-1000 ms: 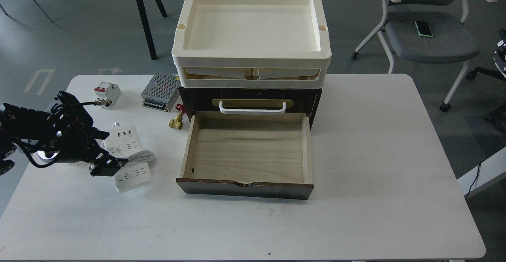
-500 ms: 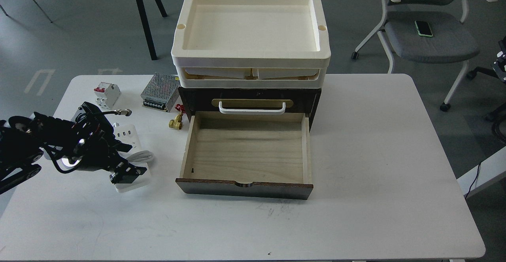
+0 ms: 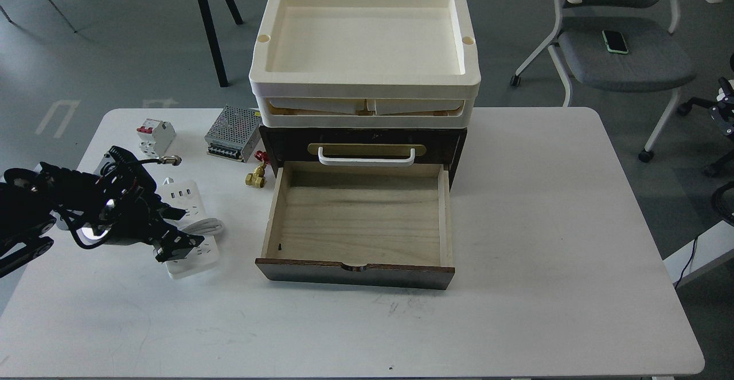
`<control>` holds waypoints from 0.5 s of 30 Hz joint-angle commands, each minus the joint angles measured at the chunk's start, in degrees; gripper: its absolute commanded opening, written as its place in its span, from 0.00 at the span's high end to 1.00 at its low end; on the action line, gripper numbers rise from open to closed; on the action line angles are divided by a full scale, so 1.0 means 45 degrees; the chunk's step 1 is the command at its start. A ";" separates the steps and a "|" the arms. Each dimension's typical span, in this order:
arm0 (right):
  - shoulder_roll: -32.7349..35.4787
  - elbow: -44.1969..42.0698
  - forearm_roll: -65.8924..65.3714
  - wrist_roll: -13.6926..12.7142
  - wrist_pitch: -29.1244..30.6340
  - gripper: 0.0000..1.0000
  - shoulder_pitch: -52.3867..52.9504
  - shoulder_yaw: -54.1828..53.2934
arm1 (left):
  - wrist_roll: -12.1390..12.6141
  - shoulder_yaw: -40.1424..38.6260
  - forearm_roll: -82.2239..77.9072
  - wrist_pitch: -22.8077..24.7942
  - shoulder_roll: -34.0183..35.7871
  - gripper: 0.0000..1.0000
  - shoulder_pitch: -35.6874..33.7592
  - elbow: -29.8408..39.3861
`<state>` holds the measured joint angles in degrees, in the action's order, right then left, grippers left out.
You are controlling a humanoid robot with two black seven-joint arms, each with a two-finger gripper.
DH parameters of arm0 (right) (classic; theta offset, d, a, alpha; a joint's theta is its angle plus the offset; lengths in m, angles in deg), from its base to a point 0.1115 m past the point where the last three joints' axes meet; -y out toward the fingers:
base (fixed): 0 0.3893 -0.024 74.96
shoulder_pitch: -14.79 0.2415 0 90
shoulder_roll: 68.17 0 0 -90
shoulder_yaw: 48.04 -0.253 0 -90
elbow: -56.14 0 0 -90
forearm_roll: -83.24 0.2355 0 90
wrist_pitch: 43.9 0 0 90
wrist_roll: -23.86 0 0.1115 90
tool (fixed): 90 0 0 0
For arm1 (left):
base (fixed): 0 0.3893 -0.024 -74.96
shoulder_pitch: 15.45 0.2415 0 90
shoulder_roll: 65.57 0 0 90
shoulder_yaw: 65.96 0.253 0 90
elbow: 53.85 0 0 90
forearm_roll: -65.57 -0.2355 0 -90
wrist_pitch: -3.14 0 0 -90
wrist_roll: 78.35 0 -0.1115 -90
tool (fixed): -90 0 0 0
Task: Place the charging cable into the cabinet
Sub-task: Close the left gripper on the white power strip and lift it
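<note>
The charging cable (image 3: 192, 254), a white power strip with its cord coiled round the middle, lies on the white table (image 3: 545, 225) left of the cabinet. My left gripper (image 3: 176, 230) is over the strip's middle, its two fingers apart on either side of the coil. The cabinet (image 3: 355, 274) is a dark-brown chest at the table's middle. Its lower drawer is pulled out, showing pale wood inside, with nothing in it. A small dark piece of my right arm (image 3: 725, 108) shows at the right edge, its fingers not distinguishable.
Cream trays (image 3: 367, 89) are stacked on the cabinet. A white-red circuit breaker (image 3: 156, 135), a metal mesh power supply (image 3: 232, 132) and a brass valve (image 3: 256, 177) lie behind the strip. A grey chair (image 3: 625, 53) with a phone stands at the back right.
My left gripper has moved right and come down over the power strip's middle. The dark piece of my right arm has dropped lower along the right edge.
</note>
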<state>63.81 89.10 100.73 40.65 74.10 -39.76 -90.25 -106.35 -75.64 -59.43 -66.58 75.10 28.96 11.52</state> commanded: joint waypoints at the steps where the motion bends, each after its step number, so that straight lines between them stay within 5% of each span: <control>1: -0.0207 -0.0195 0.0000 -0.0019 0.0000 0.00 -0.0047 -0.0014 | 0.0001 -0.0017 0.0001 0.0005 0.0030 0.48 0.0110 0.0003; 6: -0.0227 -0.0176 0.0000 -0.0019 0.0000 0.00 -0.0164 -0.0014 | 0.0001 -0.0017 0.0001 -0.0403 0.0050 0.90 0.0385 0.0003; 15: -0.0246 -0.0196 0.0020 0.0000 0.0000 0.00 -0.0183 -0.0014 | 0.0001 -0.0017 0.0001 -0.1362 0.0069 1.00 0.0404 0.0003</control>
<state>62.70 88.23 100.73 40.60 74.10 -40.50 -90.36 -106.35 -75.73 -59.43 -72.08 75.38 30.77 11.54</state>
